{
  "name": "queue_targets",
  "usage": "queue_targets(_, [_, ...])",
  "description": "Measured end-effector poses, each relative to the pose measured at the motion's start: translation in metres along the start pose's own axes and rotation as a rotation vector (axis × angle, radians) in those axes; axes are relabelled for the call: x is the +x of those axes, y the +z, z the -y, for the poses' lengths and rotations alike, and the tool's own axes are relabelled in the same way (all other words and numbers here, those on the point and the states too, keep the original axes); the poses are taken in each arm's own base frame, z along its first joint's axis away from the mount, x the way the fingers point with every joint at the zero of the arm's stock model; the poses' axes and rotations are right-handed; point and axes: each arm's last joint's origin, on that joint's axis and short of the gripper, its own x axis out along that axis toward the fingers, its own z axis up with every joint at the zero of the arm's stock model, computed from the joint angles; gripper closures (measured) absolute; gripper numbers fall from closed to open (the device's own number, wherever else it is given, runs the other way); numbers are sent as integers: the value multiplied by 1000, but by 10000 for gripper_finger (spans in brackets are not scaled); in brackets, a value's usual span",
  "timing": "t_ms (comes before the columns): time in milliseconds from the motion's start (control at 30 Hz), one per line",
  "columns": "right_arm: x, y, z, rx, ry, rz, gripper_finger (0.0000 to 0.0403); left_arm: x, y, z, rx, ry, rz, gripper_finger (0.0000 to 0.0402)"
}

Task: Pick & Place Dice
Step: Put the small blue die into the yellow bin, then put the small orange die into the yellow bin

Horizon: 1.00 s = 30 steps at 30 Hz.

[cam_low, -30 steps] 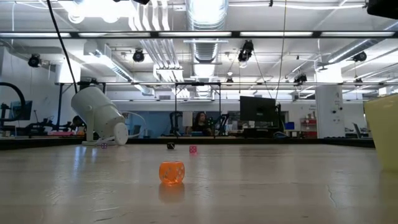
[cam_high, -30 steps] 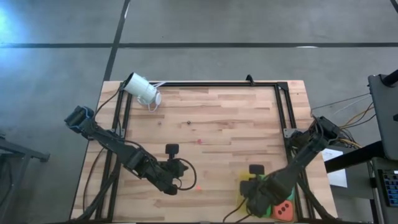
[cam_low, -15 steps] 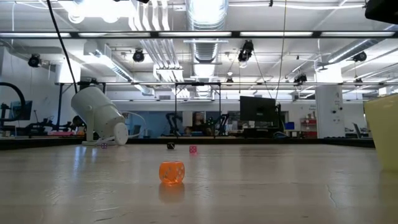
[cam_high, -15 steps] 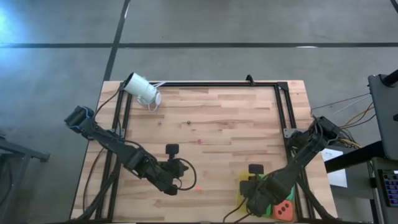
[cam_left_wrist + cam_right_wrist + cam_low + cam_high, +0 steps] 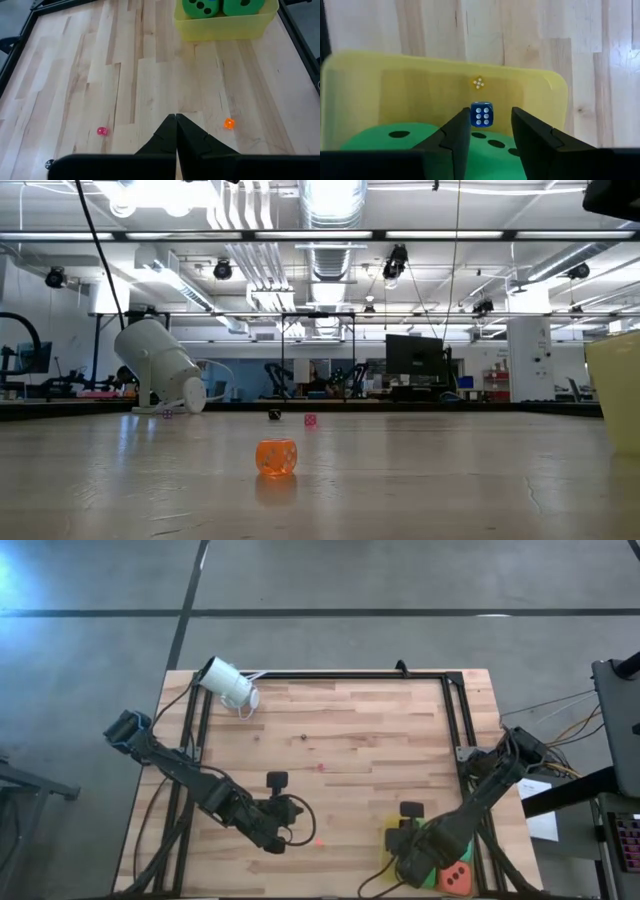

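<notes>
A: Right gripper (image 5: 490,135)?
B: Its fingers stand parted over the yellow tray (image 5: 445,80). Its wrist view shows a small blue die (image 5: 481,114) with white pips in the gap; I cannot tell whether either finger touches it. A tiny yellow die (image 5: 478,83) lies farther off in the tray, and two green dice (image 5: 395,137) lie below the fingers.

A: Does the high view confirm that?
B: Only partly. It shows the right gripper (image 5: 408,840) over the tray at the surface's (image 5: 350,730) near right corner, with an orange-red die (image 5: 458,877) beside the arm. The small dice cannot be seen there.

A: Left gripper (image 5: 176,120)?
B: Fully closed, holding nothing, waiting above bare surface. Its wrist view alone shows both green dice (image 5: 200,7) in the tray from outside, plus an orange speck (image 5: 229,123) and a pink speck (image 5: 102,131).
</notes>
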Motion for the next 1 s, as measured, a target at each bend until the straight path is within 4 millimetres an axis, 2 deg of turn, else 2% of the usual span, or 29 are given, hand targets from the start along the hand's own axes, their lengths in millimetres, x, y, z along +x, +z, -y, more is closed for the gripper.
queue_targets(233, [17, -11, 9, 37, -56, -54, 265, 0, 0, 0, -3, 0, 0, 399])
queue_targets(400, [18, -15, 13, -2, -91, -84, 276, 0, 0, 0, -3, 0, 0, 399])
queue_targets(567, [12, -11, 11, 1, -78, -76, 286, 0, 0, 0, -3, 0, 0, 399])
queue_targets(733, [-4, -1, 6, 12, -37, -25, 295, 0, 0, 0, -3, 0, 0, 399])
queue_targets(900, [-18, 9, 2, -11, -77, 120, 308, 0, 0, 0, -4, 1, -1, 399])
queue_targets(1000, [-20, 12, 4, -9, -141, 209, 315, 1, -1, -1, -21, 4, -7, 399])
